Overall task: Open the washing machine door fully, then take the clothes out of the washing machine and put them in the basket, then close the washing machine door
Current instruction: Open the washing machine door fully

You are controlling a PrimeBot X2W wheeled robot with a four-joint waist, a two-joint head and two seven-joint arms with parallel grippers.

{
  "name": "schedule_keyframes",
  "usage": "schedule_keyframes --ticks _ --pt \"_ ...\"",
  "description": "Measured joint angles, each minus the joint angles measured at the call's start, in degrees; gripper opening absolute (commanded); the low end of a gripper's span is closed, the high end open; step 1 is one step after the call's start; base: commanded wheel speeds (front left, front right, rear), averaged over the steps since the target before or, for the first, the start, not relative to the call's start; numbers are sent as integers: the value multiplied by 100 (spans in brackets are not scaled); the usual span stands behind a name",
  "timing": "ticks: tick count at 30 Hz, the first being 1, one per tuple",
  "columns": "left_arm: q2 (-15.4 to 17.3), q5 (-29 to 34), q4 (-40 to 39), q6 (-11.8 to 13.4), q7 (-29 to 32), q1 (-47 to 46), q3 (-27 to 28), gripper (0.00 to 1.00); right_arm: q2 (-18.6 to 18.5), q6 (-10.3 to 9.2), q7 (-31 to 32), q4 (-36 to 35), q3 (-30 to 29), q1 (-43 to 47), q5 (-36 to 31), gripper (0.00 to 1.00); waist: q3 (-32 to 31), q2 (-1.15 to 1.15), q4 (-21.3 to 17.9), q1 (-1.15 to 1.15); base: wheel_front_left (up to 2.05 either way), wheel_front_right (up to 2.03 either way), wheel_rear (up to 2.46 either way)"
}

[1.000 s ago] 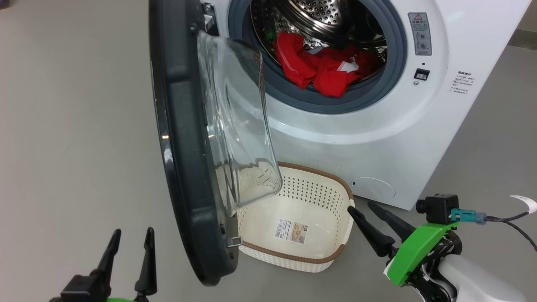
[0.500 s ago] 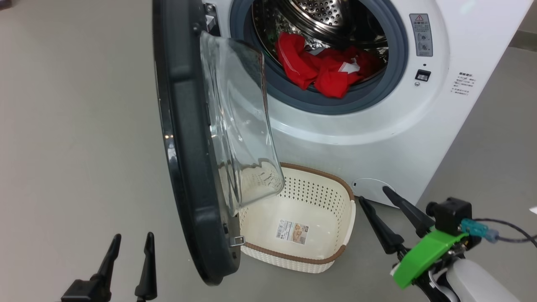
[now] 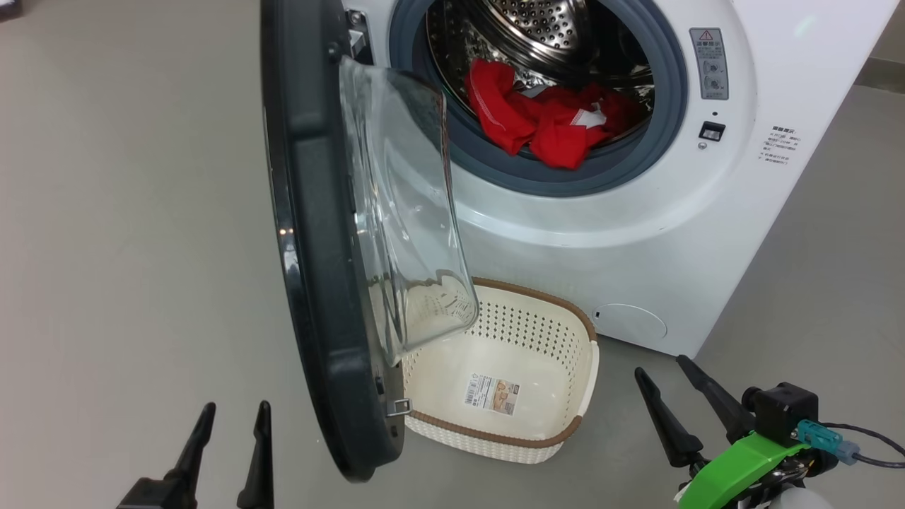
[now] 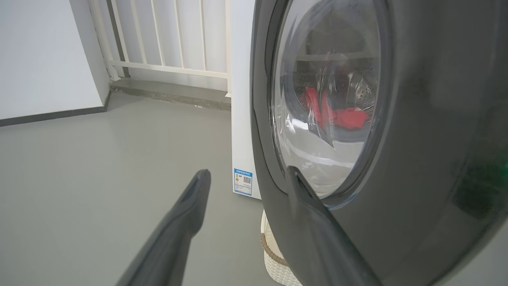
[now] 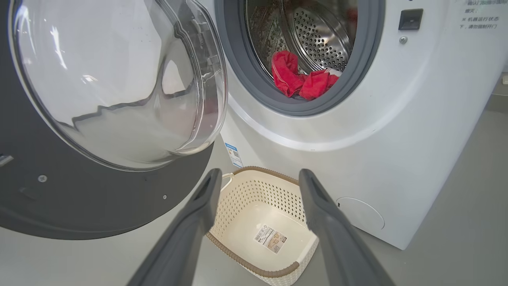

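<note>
Since a second ago the right gripper (image 3: 660,365) has been drawn back and down, away from the right wall of the basket (image 3: 523,329), whereas the left gripper (image 3: 237,406) has been shifted only a little. Both pairs of jaws are spread wide and nothing is held in either. The right fingers are aimed nearly level toward the machine's lower front, which is judged a staging pose for the reach after the clothes (image 3: 544,127). These are heaped at the front of the perforated drum (image 3: 544,28), with one fold draped onto the grey gasket (image 3: 495,177). The basket has been set on the floor (image 3: 127,212) below the opening, close before the washing machine (image 3: 636,233), presumably so that garments need only be lowered. The washing machine door (image 3: 311,233) is stood out roughly square to the front, with the left gripper placed just beside its outer face. Whether the door can be swung wider cannot be told. The basket's left end is masked by the domed glass window (image 3: 403,212), the door's top is cut off, and the number of garments cannot be made out. One finger overlaps the black rim in the left wrist view, so contact there is left undecided.
</note>
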Motion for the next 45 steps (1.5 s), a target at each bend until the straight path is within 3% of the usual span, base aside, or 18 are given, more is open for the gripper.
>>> schedule_keyframes --ticks 4,5,6,7,12,18,22,26,34,45 --pt "0 0 0 0 0 -2 -7 100 15 0 0 -9 -62 0 -13 100 4 0 2 0 0 0 0" --pt "0 -1 0 0 0 -2 -7 89 18 0 0 -9 -65 0 -15 100 0 0 7 0 0 0 0" --pt "0 -3 0 0 0 -2 -3 29 21 0 0 -9 -67 0 -25 100 -4 0 12 0 0 0 0" --pt "0 -24 0 0 0 -2 5 0 29 0 0 -10 -71 0 -46 100 -9 0 17 0 0 0 0" --pt "0 -293 -294 0 0 -28 258 0 77 0 -1 -12 -87 6 -57 100 -32 0 43 0 0 0 0" --pt "1 -570 -1649 41 -8 -399 366 0 80 0 -1 -52 -147 9 -97 100 -29 0 68 0 0 0 0" --pt "2 -576 -2533 114 -32 -507 -5 0 79 0 0 -73 -215 10 -97 100 -21 0 70 0 0 0 0" --pt "5 -466 -2913 124 -32 -467 -649 0 79 0 0 -83 -254 10 -97 100 -21 0 46 0 0 0 0" --pt "27 -479 -2637 98 -31 -65 -1996 0 81 0 0 -105 -269 10 -97 100 16 0 25 0 0 0 0" --pt "78 -975 -1492 47 -30 -10 -2531 0 77 0 -1 -100 -193 9 -89 100 75 0 -8 0 0 0 0"
